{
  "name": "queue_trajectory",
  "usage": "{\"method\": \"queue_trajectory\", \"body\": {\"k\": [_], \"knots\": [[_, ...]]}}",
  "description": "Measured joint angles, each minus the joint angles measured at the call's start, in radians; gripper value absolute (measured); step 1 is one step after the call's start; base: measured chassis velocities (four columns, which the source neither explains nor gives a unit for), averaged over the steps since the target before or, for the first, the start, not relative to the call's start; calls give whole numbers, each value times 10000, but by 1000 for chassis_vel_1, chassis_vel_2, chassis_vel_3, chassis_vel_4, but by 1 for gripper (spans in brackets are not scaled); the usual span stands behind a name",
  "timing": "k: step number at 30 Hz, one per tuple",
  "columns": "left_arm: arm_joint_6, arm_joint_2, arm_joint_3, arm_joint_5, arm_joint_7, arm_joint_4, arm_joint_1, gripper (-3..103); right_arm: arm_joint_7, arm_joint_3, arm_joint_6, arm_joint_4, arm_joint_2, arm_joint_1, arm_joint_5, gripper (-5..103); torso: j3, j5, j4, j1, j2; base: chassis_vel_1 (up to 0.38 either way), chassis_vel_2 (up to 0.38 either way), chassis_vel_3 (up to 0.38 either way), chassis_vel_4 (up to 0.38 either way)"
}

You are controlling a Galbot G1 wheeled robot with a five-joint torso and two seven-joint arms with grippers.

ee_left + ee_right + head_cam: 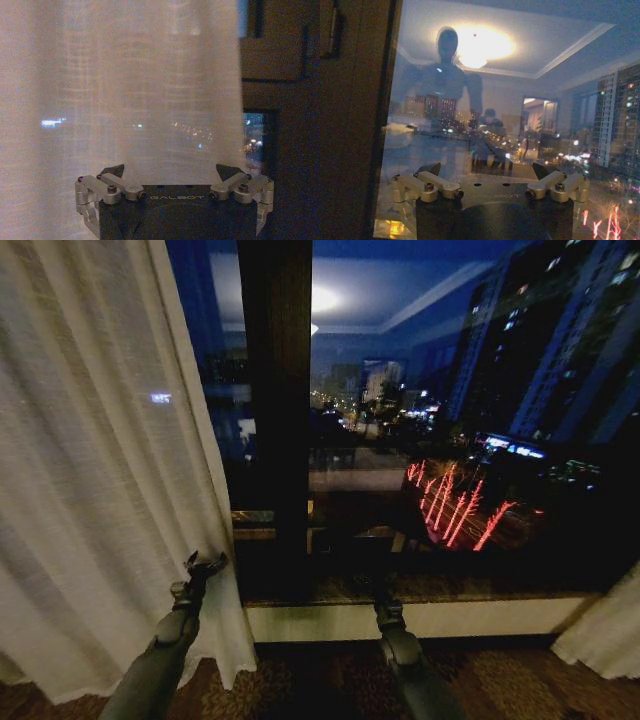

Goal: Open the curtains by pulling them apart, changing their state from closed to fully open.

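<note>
We see the left claw (205,563) spread at the left curtain's (90,460) edge, lower left; right claw (372,590) spread before the window (450,420).

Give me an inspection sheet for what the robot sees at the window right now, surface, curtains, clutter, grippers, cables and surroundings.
Surface: patterned carpet below a pale window sill.
Job's things: left curtain panel covers the left part of the window; right curtain panel is pulled to the far right edge; the glass between them is bare.
Clutter: nothing seen.
Grippers: left gripper at the left panel's inner edge, jaws open with fabric hanging between them; right gripper raised before the bare glass, jaws open, holding nothing.
Cables: nothing seen.
Surroundings: dark window frame post; night city lights outside; ceiling lamp reflection in the glass.
</note>
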Motion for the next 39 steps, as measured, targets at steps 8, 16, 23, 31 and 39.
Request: {"method": "queue_trajectory", "body": {"k": [8, 16, 23, 31, 39], "knots": [[-237, -704, 219, 1028, -96, -435, 748, 100, 0, 0, 0, 0, 0, 0, 0, 100, -1, 0, 0, -1, 0, 0, 0, 0, 0], [-310, -719, 422, 1045, -93, 377, 113, 100, 0, 0, 0, 0, 0, 0, 0, 100, 0, -1, 0, -1, 0, 0, 0, 0, 0], [-313, -421, 289, 657, -98, 1064, -422, 100, 0, 0, 0, 0, 0, 0, 0, 100, 0, -1, 0, 0, 0, 0, 0, 0, 0], [-166, -57, -162, 204, 18, 765, -158, 91, 0, 0, 0, 0, 0, 0, 0, 100, 0, -2, 2, 0, 0, 0, 0, 0, 0], [-344, -14, -194, -75, 293, 733, -145, 70, 0, 0, 0, 0, 0, 0, 0, 100, 0, -2, 0, 0, 0, 0, 0, 0, 0]]}}
